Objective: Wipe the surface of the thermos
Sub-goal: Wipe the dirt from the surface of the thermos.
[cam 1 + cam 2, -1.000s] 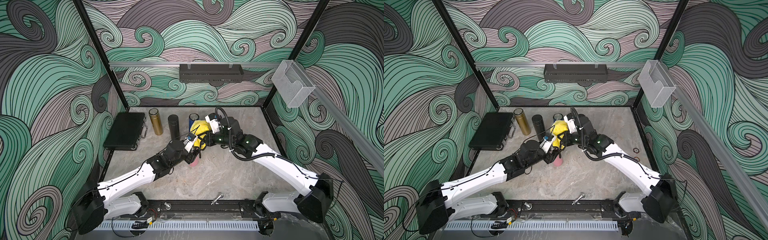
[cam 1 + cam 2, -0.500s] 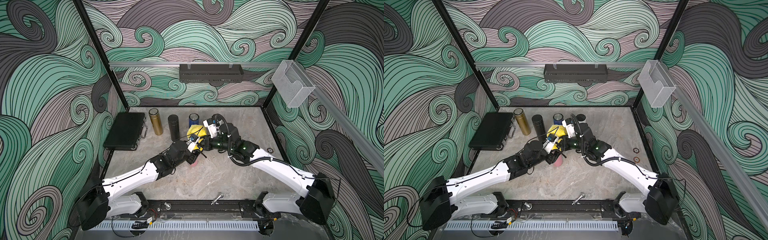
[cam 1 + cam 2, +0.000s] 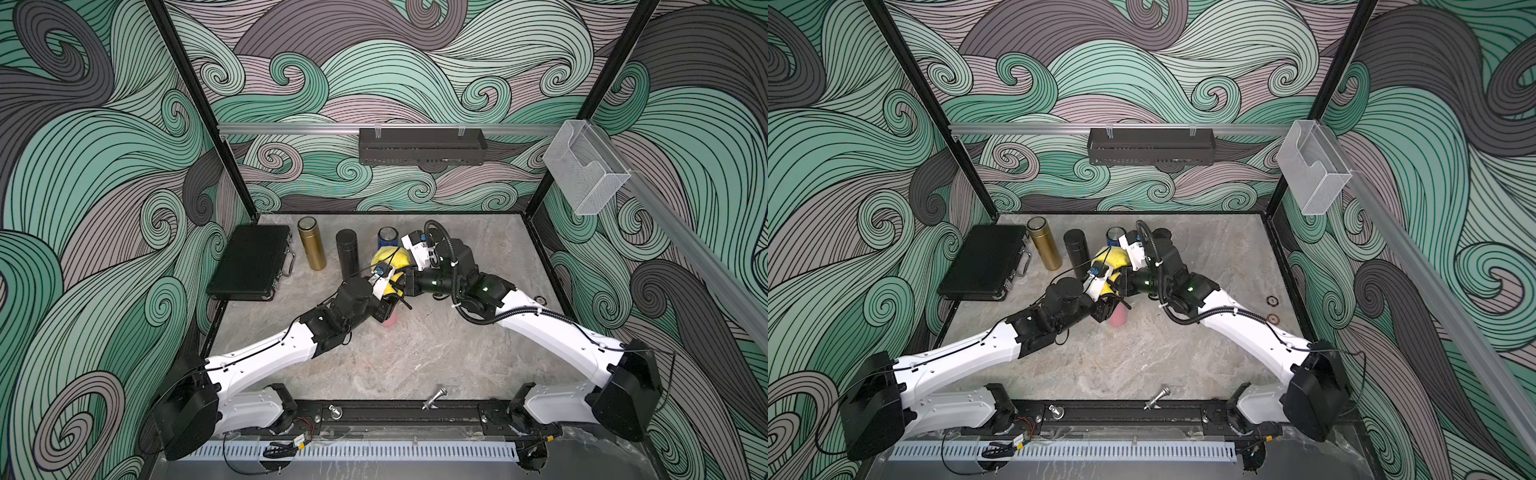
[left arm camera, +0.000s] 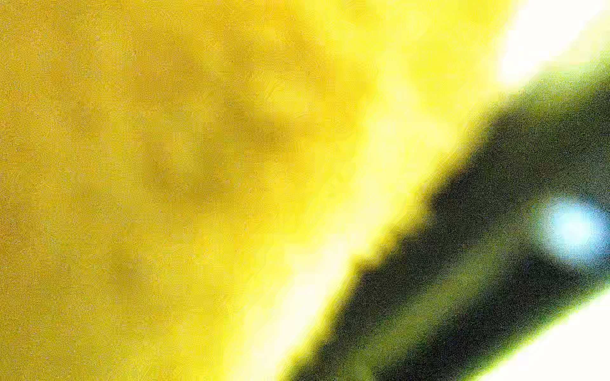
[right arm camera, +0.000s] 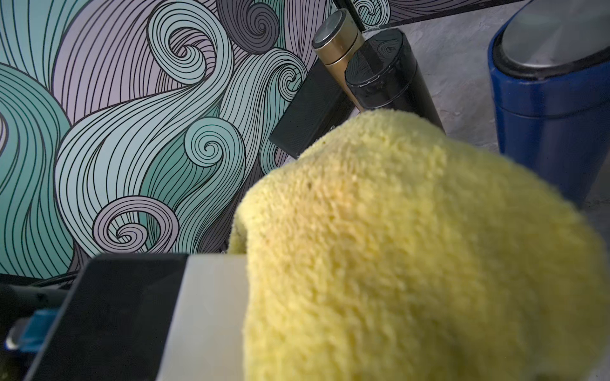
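Rubbing is under way: the yellow cloth (image 3: 390,259), clenched in the right gripper (image 3: 405,286), has been slid back and forth over the pink thermos (image 3: 389,321). The thermos is held tilted near the middle of the table (image 3: 415,365) by the clenched left gripper (image 3: 384,306). Wiping is judged unfinished.

A case (image 3: 249,262) lies at the left rear of the surface (image 3: 407,361). Three flasks stand in a row to its right: the left flask (image 3: 311,249) just beside the case, the middle flask (image 3: 347,251) next, the right flask (image 3: 386,237) farthest along. In front of the right flask, a cloth (image 3: 388,259) covers the top of the thermos (image 3: 390,320) at mid-surface, between the left claw (image 3: 384,308) and right claw (image 3: 402,286). A shelf (image 3: 422,146) hangs on the back wall, a bin (image 3: 586,170) on the right wall. A bolt (image 3: 434,397) lies near the front rail.
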Controlling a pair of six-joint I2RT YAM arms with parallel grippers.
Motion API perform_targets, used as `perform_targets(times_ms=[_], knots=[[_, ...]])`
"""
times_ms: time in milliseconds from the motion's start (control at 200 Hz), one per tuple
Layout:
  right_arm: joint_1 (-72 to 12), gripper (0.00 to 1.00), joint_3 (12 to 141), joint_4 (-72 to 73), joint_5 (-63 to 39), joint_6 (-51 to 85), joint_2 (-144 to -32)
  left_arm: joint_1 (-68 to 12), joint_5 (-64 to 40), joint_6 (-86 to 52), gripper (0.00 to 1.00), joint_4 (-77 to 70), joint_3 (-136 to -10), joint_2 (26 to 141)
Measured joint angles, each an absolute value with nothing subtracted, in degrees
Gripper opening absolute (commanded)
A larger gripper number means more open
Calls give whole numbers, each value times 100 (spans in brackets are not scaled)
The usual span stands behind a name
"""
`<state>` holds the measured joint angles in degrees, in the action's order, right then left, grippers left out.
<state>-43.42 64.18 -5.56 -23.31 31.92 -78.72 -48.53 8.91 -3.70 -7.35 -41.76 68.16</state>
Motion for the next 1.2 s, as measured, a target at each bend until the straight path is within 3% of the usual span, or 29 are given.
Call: perform_targets(times_ms=[505,881,1201], knots=[[-4451,0,6521,-1057,-1653,2818,-7795,-4866,762,-364,0,-602,-4176,6816],[-4458,0,7089,-1144,-1518,2587,-8527,-4858,788,-353,0,-565,-4176,6967],[-4665,0,6036,-1219,-1240,2655,-7325,-4777,847,-242,0,-556,-4217,7041]])
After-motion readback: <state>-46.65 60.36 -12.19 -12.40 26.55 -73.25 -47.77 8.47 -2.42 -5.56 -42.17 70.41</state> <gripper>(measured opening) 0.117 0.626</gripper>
